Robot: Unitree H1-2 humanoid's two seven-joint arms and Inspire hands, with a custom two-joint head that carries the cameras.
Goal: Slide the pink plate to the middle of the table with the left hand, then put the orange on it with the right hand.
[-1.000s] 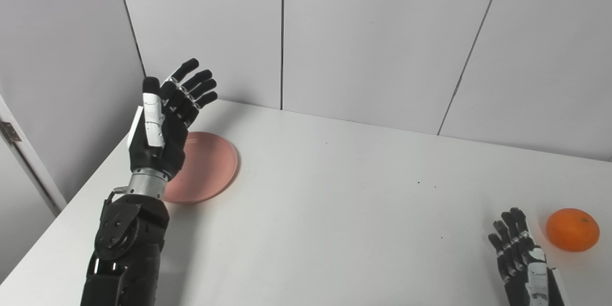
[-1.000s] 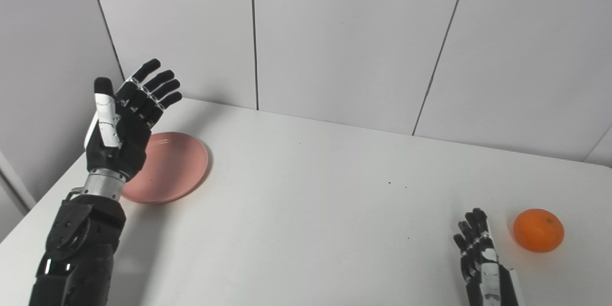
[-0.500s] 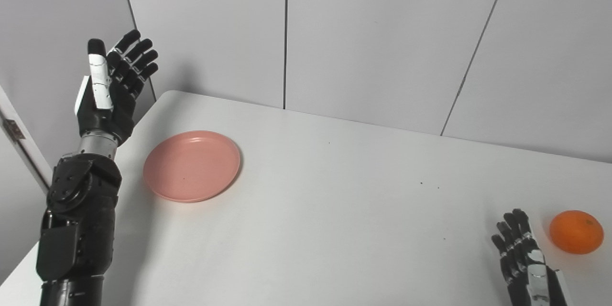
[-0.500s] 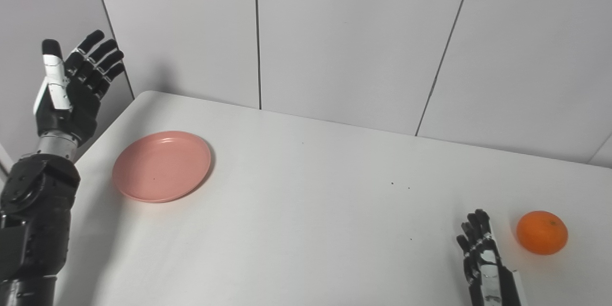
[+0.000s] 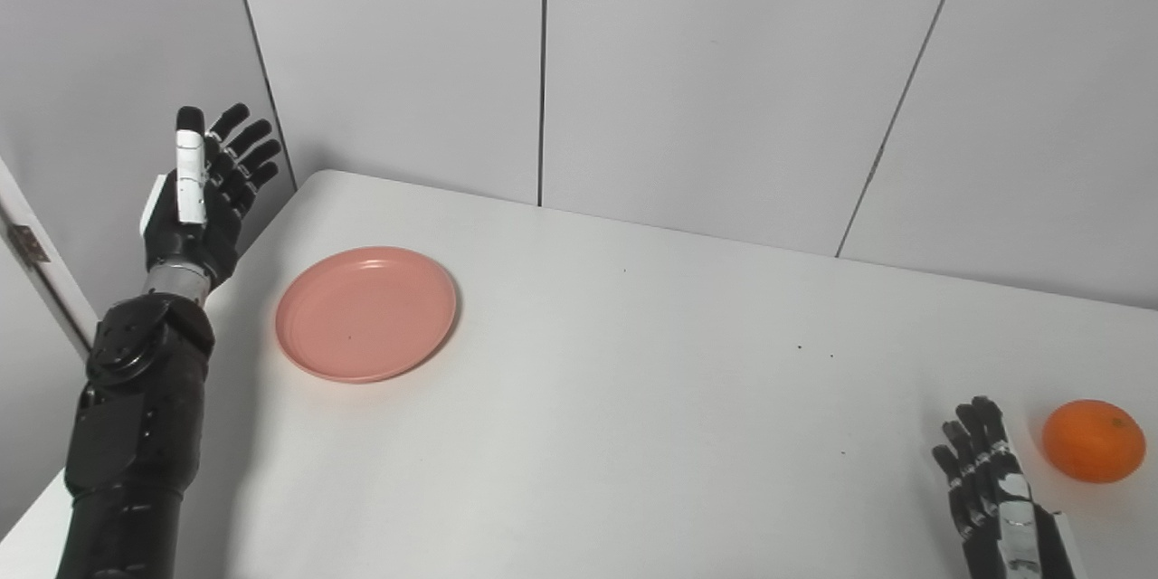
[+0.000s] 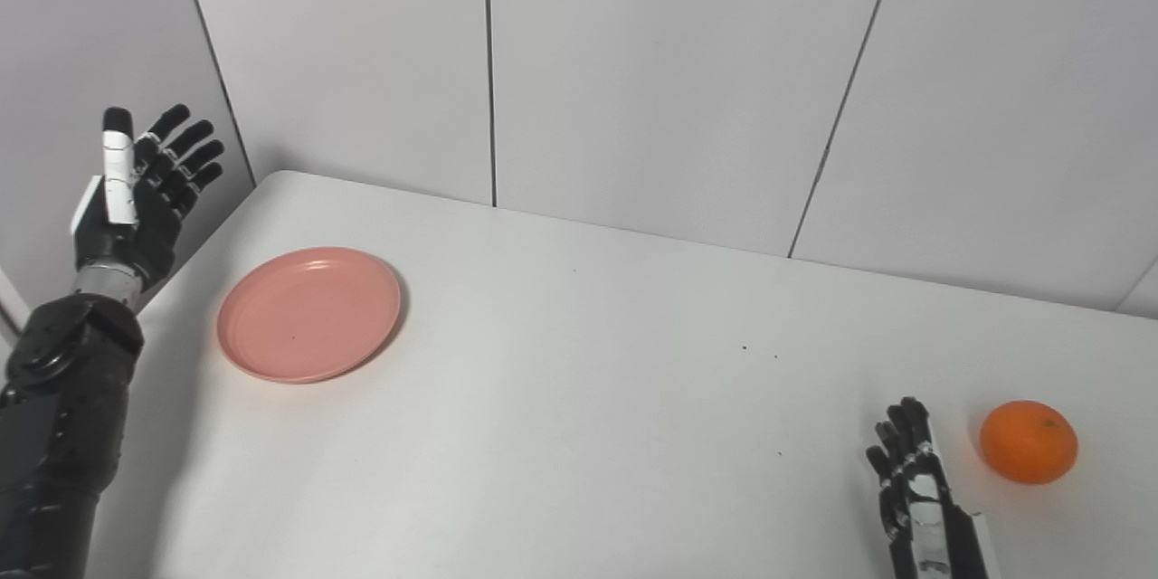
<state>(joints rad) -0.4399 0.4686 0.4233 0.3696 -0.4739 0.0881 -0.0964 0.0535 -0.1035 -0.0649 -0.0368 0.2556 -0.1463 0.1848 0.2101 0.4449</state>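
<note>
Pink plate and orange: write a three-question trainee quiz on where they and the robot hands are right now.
1. True or false: the left robot hand touches the pink plate.
2. The orange lies: A) on the plate, B) on the white table beside the right robot hand, C) in that hand.
3. Fill in: both hands are ____, holding nothing.

Key: 1 false; 2 B; 3 open.
</note>
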